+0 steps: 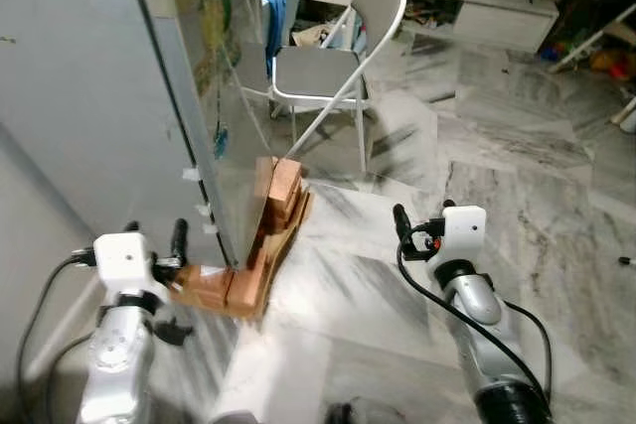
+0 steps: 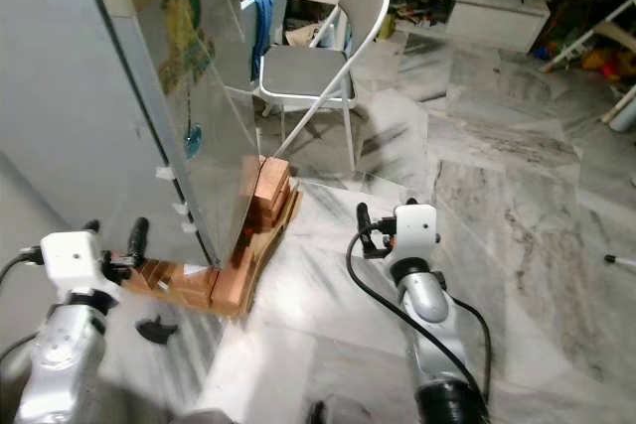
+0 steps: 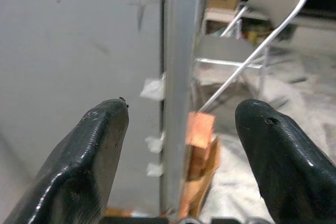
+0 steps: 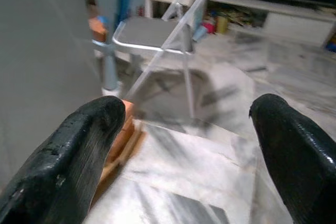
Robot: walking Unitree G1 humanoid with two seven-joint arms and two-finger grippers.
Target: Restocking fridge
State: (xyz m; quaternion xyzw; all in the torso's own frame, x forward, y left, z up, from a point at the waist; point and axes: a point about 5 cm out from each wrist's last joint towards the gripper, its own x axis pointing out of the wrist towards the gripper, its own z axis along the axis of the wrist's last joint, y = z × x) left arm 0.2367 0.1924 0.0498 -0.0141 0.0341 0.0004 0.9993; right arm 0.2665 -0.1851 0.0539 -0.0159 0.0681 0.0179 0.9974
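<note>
Grey steel fridge fills the frame's left, door shut, propped on orange bricks; restock barely begun, nothing in hand, door yet to open; my left gripper spread and empty at the door edge; right gripper spread over glossy marble floor; folding chair behind.

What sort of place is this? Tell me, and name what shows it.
Most likely a room in a lived-in home. A grey fridge stands on a marble-patterned tile floor, a folding chair beside a blue cloth sits behind it, and a low TV cabinet lines the far wall.
</note>
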